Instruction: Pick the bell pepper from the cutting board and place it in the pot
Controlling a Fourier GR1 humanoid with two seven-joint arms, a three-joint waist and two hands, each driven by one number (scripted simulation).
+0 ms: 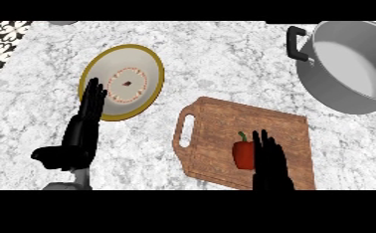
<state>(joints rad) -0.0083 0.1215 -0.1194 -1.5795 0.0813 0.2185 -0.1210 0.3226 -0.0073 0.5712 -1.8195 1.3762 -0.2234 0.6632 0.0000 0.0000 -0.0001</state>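
Risk 1: the bell pepper (243,153) is lying just left of the right hand (270,163), so if the fingers close from this side it could be getting nudged across the cutting board (220,127) instead of being caught.
Risk 2: the pot (339,65) is sitting well apart, up and to the right; its black handle (295,44) and near wall are facing the carry path, so a low transfer could be clipping them.
Right hand: fingers are extending straight, holding nothing, touching or just beside the pepper; I cannot tell which.
Left hand (82,127): resting open, fingers up, over the edge of the plate (125,80).
Pepper location: lying on the board's lower middle.
Pepper look: red, small, green stem pointing up, partly hidden by the fingers.
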